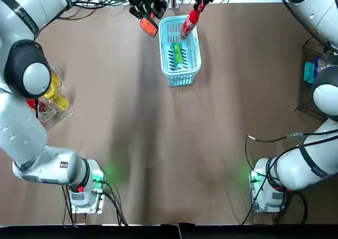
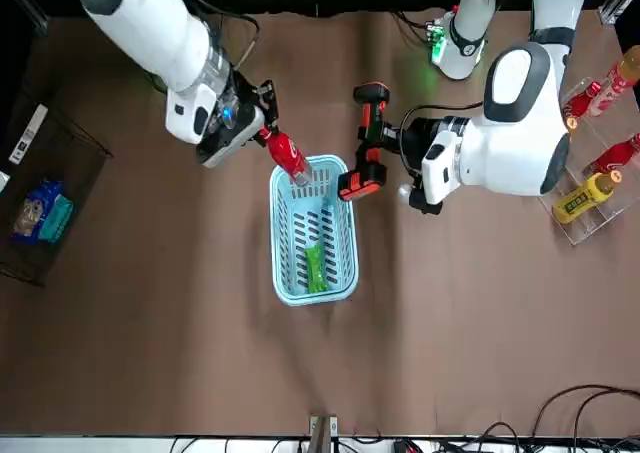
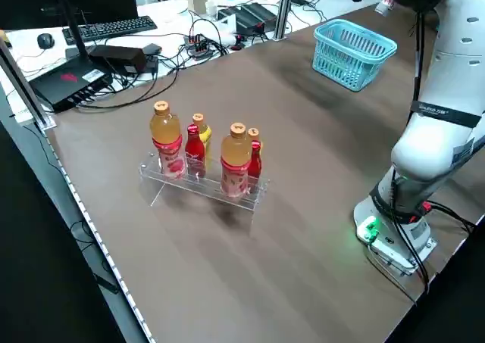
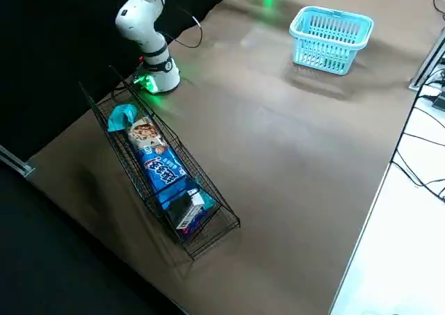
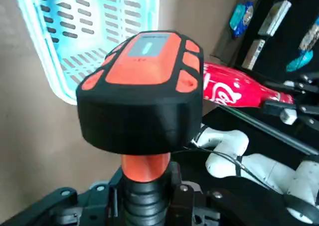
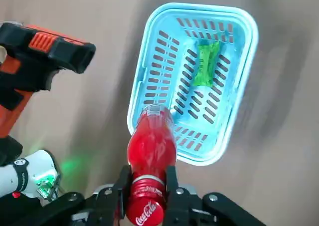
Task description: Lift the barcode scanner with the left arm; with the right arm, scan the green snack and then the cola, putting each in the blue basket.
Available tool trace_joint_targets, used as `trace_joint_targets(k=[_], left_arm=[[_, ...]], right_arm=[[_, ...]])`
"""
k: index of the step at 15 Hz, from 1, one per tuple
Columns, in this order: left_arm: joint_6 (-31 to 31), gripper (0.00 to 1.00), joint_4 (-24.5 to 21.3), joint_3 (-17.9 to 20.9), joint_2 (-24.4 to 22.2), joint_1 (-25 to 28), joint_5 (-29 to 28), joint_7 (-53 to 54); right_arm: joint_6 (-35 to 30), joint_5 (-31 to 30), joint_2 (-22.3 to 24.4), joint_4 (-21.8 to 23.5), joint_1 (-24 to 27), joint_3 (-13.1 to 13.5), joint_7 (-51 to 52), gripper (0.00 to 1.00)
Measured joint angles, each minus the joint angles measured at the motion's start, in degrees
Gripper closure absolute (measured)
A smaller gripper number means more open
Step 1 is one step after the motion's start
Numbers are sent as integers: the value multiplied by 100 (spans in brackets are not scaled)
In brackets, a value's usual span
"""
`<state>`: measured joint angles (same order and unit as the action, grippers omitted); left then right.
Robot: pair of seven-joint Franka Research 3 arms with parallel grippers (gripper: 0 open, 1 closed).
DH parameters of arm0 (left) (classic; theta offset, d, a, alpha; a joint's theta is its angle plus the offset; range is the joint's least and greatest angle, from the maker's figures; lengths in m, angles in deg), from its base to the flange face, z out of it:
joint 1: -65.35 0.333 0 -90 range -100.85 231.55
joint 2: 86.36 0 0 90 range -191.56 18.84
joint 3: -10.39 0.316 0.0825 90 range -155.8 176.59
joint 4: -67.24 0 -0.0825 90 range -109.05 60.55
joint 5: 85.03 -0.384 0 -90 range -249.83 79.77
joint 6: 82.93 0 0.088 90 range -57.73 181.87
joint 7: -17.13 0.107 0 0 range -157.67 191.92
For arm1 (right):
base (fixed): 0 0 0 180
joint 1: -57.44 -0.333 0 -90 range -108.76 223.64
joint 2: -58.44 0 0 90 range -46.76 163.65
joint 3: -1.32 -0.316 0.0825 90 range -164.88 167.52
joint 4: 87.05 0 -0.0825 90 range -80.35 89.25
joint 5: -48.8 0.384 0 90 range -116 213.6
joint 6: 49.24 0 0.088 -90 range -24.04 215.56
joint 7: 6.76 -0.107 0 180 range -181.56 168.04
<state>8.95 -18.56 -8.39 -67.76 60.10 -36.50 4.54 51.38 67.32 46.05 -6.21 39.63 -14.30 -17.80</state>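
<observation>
The brown surface (image 1: 158,144) carries the blue basket (image 1: 164,54). Beside the basket's far end, the left pincer (image 5: 147,196) is clamped on the handle of the barcode scanner (image 1: 149,24), held aloft. The right pincer (image 6: 147,196) is closed around the cola (image 1: 189,21), tilted over the basket's far rim. The green snack (image 1: 178,54) lies inside the basket.

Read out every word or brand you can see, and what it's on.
"Coca-Cola": red cola bottle, held by the right gripper.
Orange-and-black barcode scanner in the left gripper: no legible text.
Blue snack packs in the wire rack: print too blurred.
Labels of the bottles in the clear rack: too small.
</observation>
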Motion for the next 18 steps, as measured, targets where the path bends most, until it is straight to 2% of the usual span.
trace_joint_targets(k=[4, 7, 18], left_arm=[[0, 63, 21, -218, 88, -2, 5, 459], [0, 63, 27, -327, 101, -3, 5, 712], [21, 63, 28, -329, 304, -81, -378, 1354]], right_arm=[[414, 16, -212, -1, -224, 1, -65, 68], [470, 18, -335, -1, -388, 1, -144, 68], [455, 33, -343, -30, -414, 40, -187, 68]])
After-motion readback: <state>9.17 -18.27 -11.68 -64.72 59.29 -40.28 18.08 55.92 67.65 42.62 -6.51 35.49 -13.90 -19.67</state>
